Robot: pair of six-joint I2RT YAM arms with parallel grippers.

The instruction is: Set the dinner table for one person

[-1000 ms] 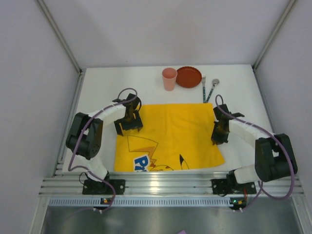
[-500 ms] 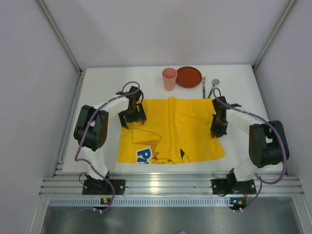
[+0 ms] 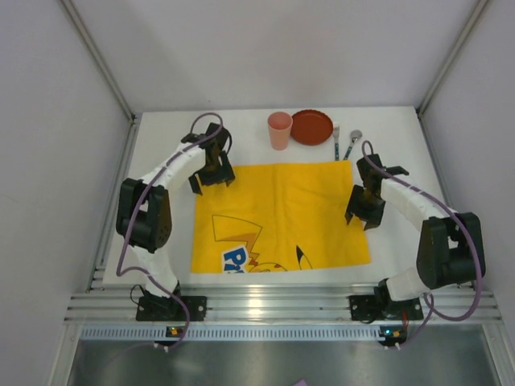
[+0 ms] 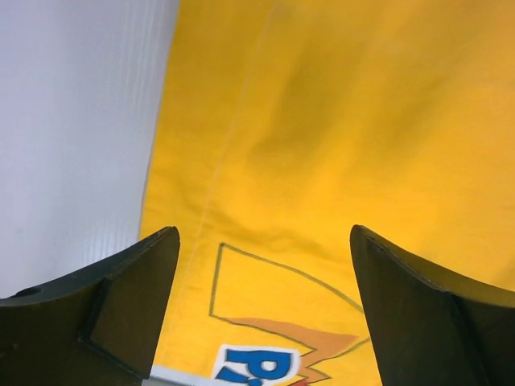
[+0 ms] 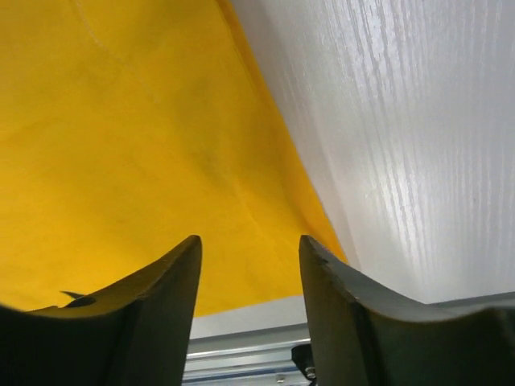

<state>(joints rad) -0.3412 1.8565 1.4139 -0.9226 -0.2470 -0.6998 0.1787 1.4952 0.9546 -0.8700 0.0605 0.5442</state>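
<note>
The dinner table [image 3: 161,145] is white, and a yellow cartoon-print mat [image 3: 282,213] lies spread flat on its middle. My left gripper [image 3: 211,173] hovers over the mat's far left corner. Its jaws are open with only mat [image 4: 338,121] showing between the fingers [image 4: 133,297]. My right gripper [image 3: 364,211] sits at the mat's right edge. It is open too, nothing between its fingers [image 5: 153,314], with mat [image 5: 121,145] and bare table [image 5: 402,145] below. A pink cup [image 3: 280,130], a red plate [image 3: 311,126], a fork [image 3: 336,145] and a spoon [image 3: 352,145] stand behind the mat.
Silver metal rails [image 3: 265,305] run along the near edge by the arm bases. Grey walls close in the left, right and far sides. White tabletop [image 4: 72,121] shows left of the mat.
The right gripper has opened and let go of the mat's right edge. The left gripper moved toward the far left corner. The mat shifted slightly away from the near edge and lies flatter.
</note>
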